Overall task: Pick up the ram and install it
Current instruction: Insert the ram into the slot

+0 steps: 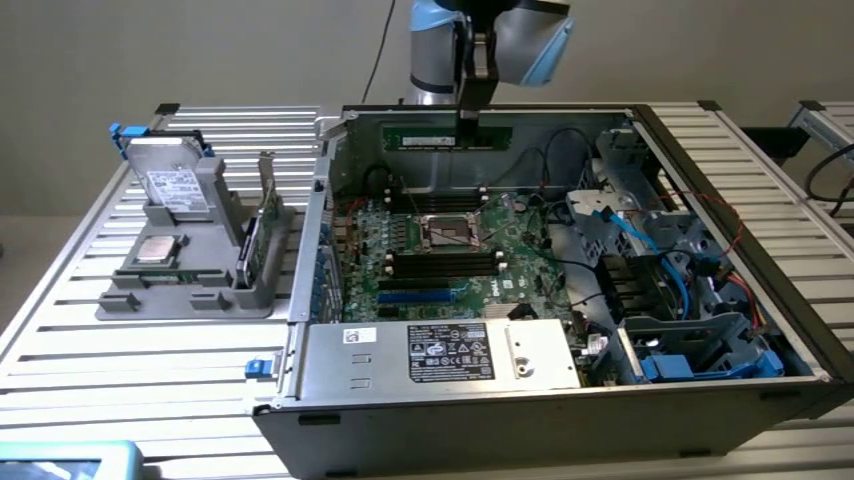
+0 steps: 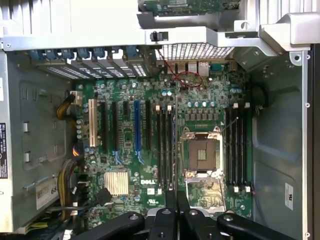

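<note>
The ram (image 1: pixel 430 137), a long green stick with a white label, hangs level above the far side of the open computer case (image 1: pixel 334 200). My gripper (image 1: pixel 467 128) is shut on it from above, a little right of its middle in the exterior view. In the wrist view the black fingers (image 2: pixel 164 220) are pressed together around the stick's thin edge (image 2: pixel 173 196). Below lies the green motherboard (image 2: pixel 125 165) with its black memory slots (image 2: pixel 165 145) on one side of the processor socket (image 2: pixel 202 155) and more slots (image 2: pixel 236 150) on the other side.
A grey holder (image 1: pixel 174 285) at the exterior view's left carries a drive (image 1: pixel 176 185), a silver chip (image 1: pixel 158 250) and an upright board (image 1: pixel 267 215). The power supply (image 1: pixel 441 352) fills the case's front. Cables and a drive cage (image 1: pixel 694 340) crowd the right side.
</note>
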`<state>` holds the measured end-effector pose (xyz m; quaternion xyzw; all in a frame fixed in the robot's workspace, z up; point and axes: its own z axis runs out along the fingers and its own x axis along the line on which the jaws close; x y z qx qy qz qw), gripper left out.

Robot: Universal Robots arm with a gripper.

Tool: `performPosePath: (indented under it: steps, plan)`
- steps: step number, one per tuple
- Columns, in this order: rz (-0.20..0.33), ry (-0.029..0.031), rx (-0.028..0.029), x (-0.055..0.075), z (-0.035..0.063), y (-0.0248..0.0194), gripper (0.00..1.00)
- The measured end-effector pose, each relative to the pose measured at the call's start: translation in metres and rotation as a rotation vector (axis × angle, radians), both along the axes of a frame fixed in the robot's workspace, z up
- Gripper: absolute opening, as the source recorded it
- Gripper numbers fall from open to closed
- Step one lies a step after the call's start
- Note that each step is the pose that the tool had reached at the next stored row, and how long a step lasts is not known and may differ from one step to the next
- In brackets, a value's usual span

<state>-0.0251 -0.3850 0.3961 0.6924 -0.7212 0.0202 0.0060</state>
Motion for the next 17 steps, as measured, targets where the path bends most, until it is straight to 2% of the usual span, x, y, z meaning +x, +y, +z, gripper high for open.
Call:
performPosePath:
  steps: [4,11,15,17]
  plan:
    - [0.000,-0.0002,-0.0067,0.000,-0.0058,0.0003,0.12]
    - [0.000,-0.0005,-0.0306,0.001,-0.0132,0.0004,0.12]
    - [0.000,-0.0006,-0.0399,0.001,-0.0183,0.0004,0.12]
    - [0.000,-0.0007,-0.0428,0.001,-0.0214,0.0004,0.12]
